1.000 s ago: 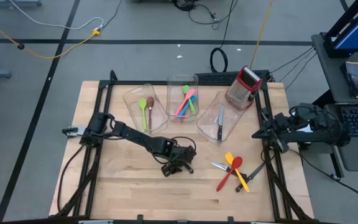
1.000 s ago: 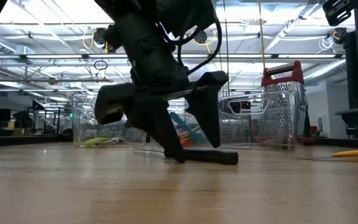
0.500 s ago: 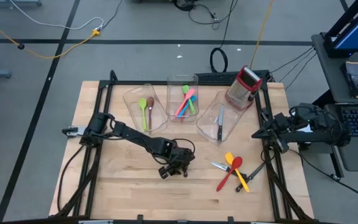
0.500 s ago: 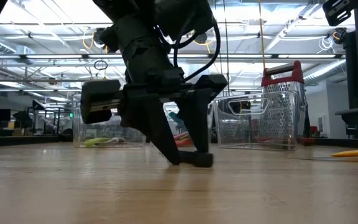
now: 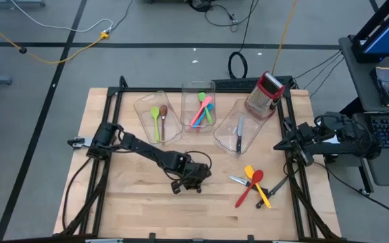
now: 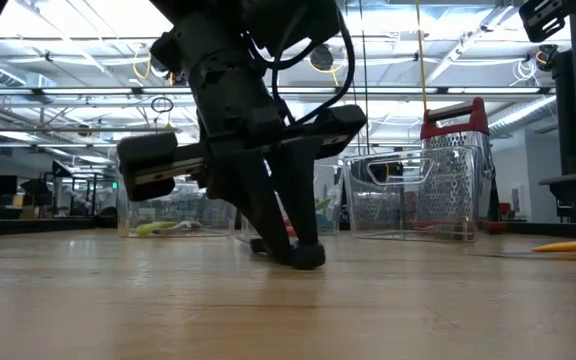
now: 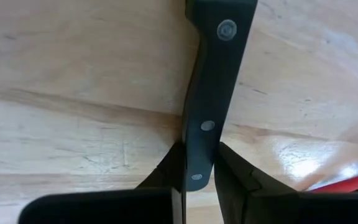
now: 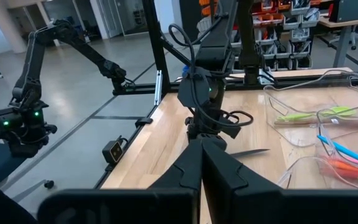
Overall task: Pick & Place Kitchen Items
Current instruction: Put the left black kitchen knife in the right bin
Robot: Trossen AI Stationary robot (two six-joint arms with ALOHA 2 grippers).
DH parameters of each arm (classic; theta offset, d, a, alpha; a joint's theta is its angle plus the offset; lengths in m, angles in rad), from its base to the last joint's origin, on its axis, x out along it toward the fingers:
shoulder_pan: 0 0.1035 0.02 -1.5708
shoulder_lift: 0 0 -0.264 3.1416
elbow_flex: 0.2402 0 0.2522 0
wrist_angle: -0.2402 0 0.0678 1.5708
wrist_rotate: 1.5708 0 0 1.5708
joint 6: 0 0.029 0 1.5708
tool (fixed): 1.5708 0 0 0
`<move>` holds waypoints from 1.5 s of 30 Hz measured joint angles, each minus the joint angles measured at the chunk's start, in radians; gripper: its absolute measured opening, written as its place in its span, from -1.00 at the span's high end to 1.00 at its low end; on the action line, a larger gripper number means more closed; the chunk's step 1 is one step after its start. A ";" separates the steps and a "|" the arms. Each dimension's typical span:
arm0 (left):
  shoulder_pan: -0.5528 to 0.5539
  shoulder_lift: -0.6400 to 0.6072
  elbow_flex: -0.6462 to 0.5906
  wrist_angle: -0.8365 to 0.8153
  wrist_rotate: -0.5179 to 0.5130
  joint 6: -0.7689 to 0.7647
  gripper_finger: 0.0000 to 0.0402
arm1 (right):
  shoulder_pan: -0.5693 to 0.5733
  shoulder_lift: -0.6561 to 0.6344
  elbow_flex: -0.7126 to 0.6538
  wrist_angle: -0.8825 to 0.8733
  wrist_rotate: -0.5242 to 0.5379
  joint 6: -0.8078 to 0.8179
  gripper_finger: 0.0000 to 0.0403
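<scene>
A: Where is the left gripper (image 5: 188,182) placed, and what is pinched?

B: It is lowered onto the table (image 5: 127,202) near the middle of the front half; a black-handled knife (image 7: 211,93), lying flat on the wood, is pinched between its fingers (image 7: 232,171).

A: And the right gripper (image 5: 280,144)?

B: It is parked at the table's right edge, its fingers pressed together, with nothing held.

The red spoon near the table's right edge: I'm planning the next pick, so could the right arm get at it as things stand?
Probably yes. The red spoon lies uncovered on the table, across a yellow spoon; the right gripper, shut, waits high above that edge.
</scene>
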 joint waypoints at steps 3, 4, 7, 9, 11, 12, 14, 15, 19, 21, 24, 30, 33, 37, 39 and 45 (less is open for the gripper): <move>-0.008 0.000 0.000 0.015 -0.014 0.019 0.79 | 0.000 0.000 0.000 0.000 0.000 0.000 1.00; -0.012 -0.003 0.000 0.016 -0.019 0.023 0.79 | 0.000 0.000 0.000 0.000 0.000 0.000 1.00; -0.032 -0.008 0.012 0.006 -0.073 0.037 0.79 | 0.000 0.000 0.000 0.000 0.001 0.000 1.00; -0.048 -0.025 0.012 0.001 -0.117 0.040 0.79 | 0.000 0.000 0.000 0.000 0.003 0.000 1.00; -0.062 -0.039 0.011 0.002 -0.154 0.040 0.79 | 0.000 0.000 0.000 0.001 0.004 0.000 1.00; -0.068 -0.050 0.011 -0.001 -0.171 0.043 0.79 | 0.000 0.000 0.000 0.000 0.004 0.000 1.00; -0.081 -0.064 0.009 -0.005 -0.202 0.047 0.79 | 0.000 0.000 0.000 0.000 0.004 0.000 1.00; -0.086 -0.064 0.009 -0.001 -0.216 0.047 0.79 | 0.000 0.000 0.000 0.001 0.004 0.000 1.00; -0.111 -0.088 0.006 0.027 -0.288 0.052 0.79 | 0.000 0.000 0.000 0.000 0.004 0.005 1.00; -0.122 -0.099 0.005 0.078 -0.344 0.074 0.79 | 0.000 0.001 0.000 0.000 0.004 0.015 1.00; -0.134 -0.136 0.006 0.146 -0.422 0.119 0.79 | 0.000 0.001 0.000 0.003 0.002 0.019 1.00; -0.133 -0.179 0.009 0.376 -0.572 0.307 0.79 | 0.000 0.009 0.000 0.003 0.001 0.019 1.00; -0.122 -0.183 0.010 0.528 -0.621 0.403 0.79 | 0.000 0.020 0.000 0.008 0.001 0.025 1.00; -0.100 -0.182 0.011 0.691 -0.623 0.528 0.79 | 0.000 0.040 -0.008 0.051 -0.001 0.034 1.00; -0.088 -0.182 0.011 0.728 -0.623 0.577 0.79 | 0.000 0.053 -0.026 0.083 -0.002 0.036 0.99; -0.049 -0.183 0.037 0.821 -0.557 0.721 0.79 | 0.000 0.115 -0.111 0.255 -0.004 0.149 0.90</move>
